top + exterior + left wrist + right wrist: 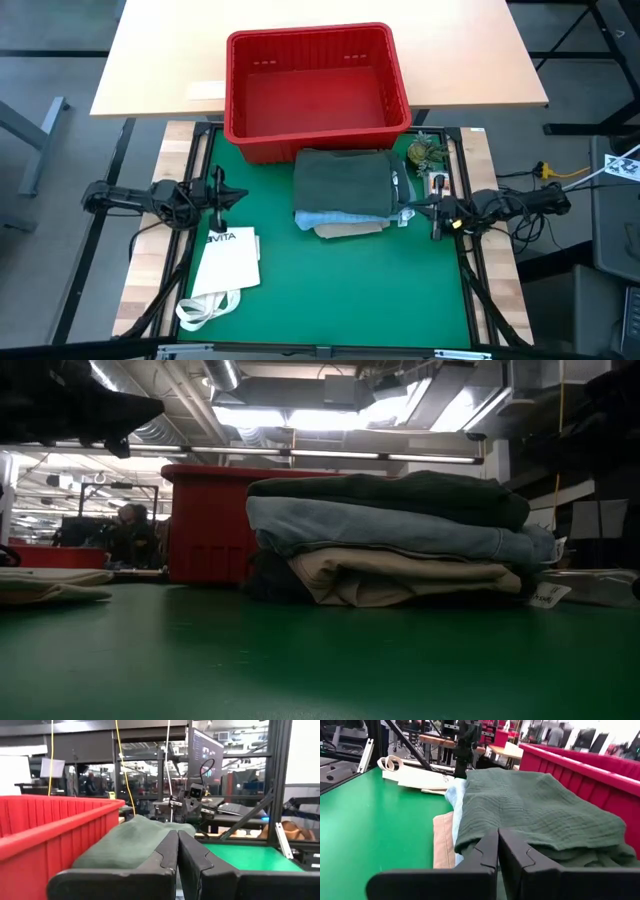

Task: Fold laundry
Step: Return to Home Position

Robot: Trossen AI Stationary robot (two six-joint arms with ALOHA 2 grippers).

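The folded stack of soft cloth garments [343, 190], dark green-grey on top, looks limp; better take it from below. Left gripper [228, 193] and right gripper [428, 208]: fingers closed, empty.

Grey floor [50, 50] lay around a pale wooden desk [480, 50], strip lights [300, 418] and pipes [185, 400] hung overhead, a monitor [205, 750] stood beyond.

The laundry stack [345, 190] lies just before the bin [310, 100], tote bag [228, 265] to its left.
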